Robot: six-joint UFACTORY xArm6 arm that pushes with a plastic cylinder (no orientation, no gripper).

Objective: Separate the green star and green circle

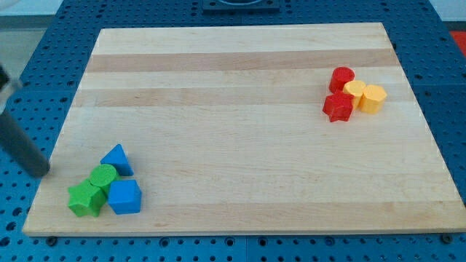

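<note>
Green star touches green circle, facing unclear; my tip left; no jaws.

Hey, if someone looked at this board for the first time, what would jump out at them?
Two tight clusters sit in opposite corners of the wooden board. At the view's bottom left, the green star touches the green circle, flanked by a blue triangle and a blue block. At the upper right sit a red circle, a red star and two yellow blocks. My tip rests left of the green pair.
</note>
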